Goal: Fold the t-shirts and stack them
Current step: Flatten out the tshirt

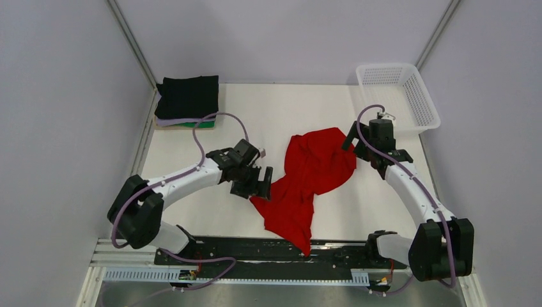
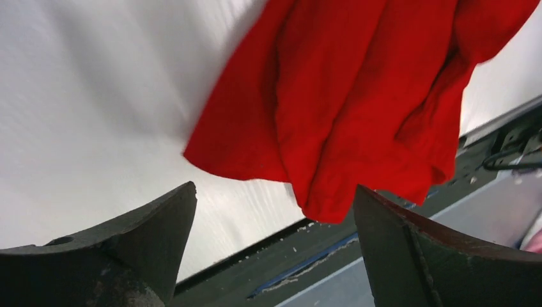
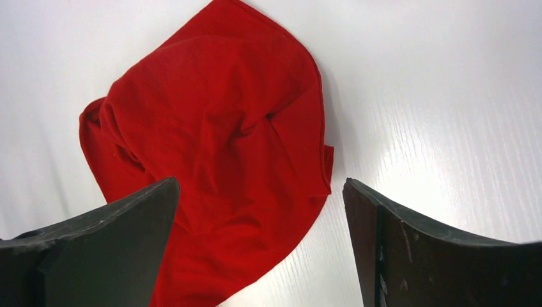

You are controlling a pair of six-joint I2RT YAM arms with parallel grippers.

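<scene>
A crumpled red t-shirt (image 1: 310,176) lies in a heap on the white table, its lower end reaching over the near edge. It also shows in the left wrist view (image 2: 358,96) and the right wrist view (image 3: 217,153). My left gripper (image 1: 262,182) stands open just left of the shirt's middle, holding nothing. At the shirt's upper right edge my right gripper (image 1: 350,137) is open and above the cloth, with nothing between its fingers (image 3: 121,236). A stack of folded t-shirts (image 1: 187,101), black on top with lilac and green edges beneath, sits at the far left corner.
A white mesh basket (image 1: 399,96) stands at the back right corner. The dark rail (image 1: 268,252) carrying the arm bases runs along the near edge. Grey walls close in on both sides.
</scene>
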